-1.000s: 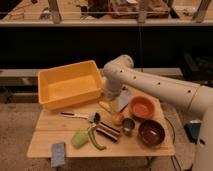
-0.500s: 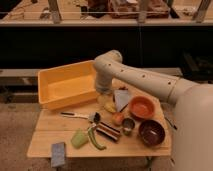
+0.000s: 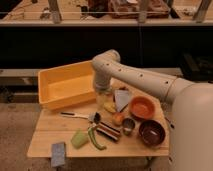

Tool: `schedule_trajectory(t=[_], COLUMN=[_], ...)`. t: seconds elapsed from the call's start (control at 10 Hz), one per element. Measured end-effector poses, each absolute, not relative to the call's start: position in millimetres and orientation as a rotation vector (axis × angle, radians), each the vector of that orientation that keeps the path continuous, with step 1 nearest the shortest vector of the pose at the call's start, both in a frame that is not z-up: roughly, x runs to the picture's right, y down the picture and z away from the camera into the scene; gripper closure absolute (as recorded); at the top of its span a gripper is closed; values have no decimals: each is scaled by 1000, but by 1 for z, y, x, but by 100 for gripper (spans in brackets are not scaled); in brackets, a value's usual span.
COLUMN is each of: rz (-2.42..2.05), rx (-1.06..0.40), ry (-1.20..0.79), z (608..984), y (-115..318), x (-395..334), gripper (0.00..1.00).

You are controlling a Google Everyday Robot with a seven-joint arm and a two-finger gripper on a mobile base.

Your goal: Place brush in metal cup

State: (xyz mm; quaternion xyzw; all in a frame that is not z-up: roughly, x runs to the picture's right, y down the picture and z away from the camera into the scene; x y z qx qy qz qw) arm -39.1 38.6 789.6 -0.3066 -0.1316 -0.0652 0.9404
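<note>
Gripper (image 3: 103, 96): beside the yellow bin (image 3: 67, 87); its grip cannot be told
Brush (image 3: 80, 116): flat on worktop (image 3: 50, 136)
Metal cup (image 3: 128, 126): upright, apart from brush

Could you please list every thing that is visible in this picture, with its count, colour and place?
table: one, light wood, centre
tub: one, yellow, table's rear left
brush: one, black and silver, lying in front of the tub
metal cup: one, grey, left of the maroon bowl
orange bowl: one, orange, right rear
maroon bowl: one, dark maroon, front right
striped block: one, dark with reddish stripes, left of the cup
green chunk: one, green, front
curved green piece: one, green, beside the chunk
pad: one, blue-grey, front left corner
flat piece: one, grey, left of the orange bowl
arm: one, white, from the right
hand: one, pale, at the tub's right end
</note>
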Motion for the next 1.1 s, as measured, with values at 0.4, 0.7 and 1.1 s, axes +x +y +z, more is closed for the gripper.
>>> schedule_trajectory(t=[0.4,0.7,1.1], rz=[-12,40,57], rx=[-629,-660,-695], ry=[-402,-429,-378], z=[797,808,825], y=[62,79,97], x=[-74,-94,-106], gripper=[20,20,20])
